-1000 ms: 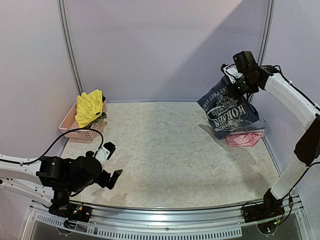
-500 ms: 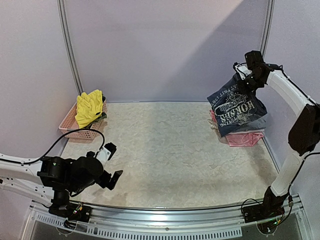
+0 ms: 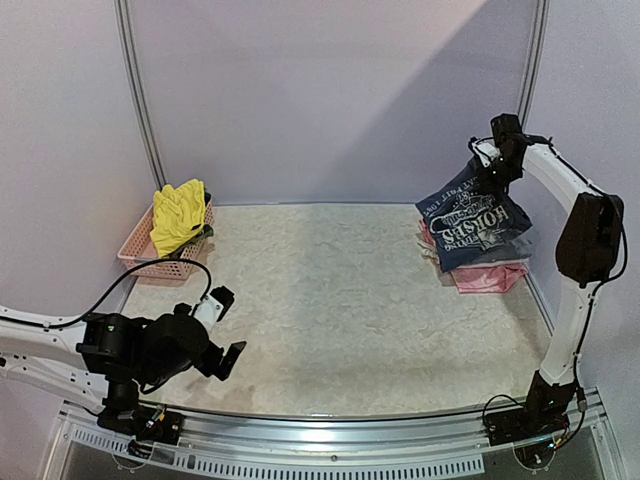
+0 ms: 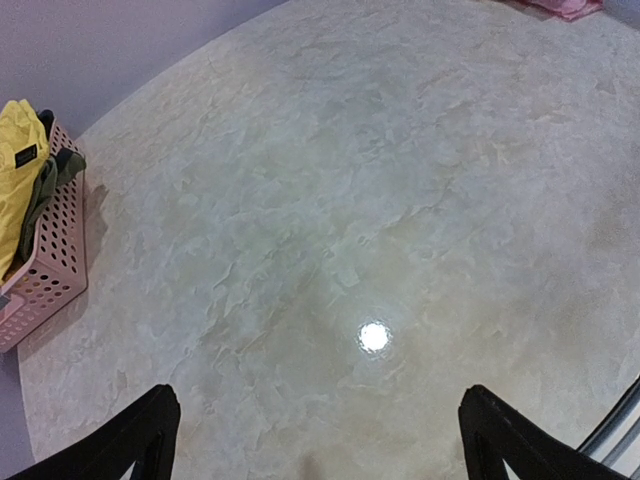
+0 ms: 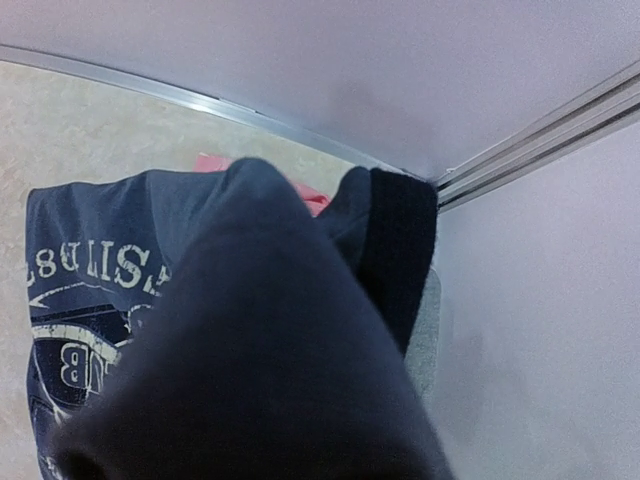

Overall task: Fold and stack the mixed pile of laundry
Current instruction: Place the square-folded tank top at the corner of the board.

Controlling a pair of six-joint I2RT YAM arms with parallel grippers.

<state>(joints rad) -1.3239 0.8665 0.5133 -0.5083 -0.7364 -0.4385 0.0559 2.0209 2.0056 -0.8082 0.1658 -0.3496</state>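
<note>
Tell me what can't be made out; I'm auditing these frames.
Right wrist view: navy top blocks nearly everything below.
Top view: under it, little beyond a pink piece shows.
Left wrist view: basket cut off by the left edge; yellow garment covers its contents.

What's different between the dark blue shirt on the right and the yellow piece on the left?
The navy blue top hangs from the right tool, lifted above the table; the yellow garment lies draped over the pink basket, with no tool near it. The navy blue top bears white printed lettering; the yellow garment looks plain. Both are soft cloth.
</note>
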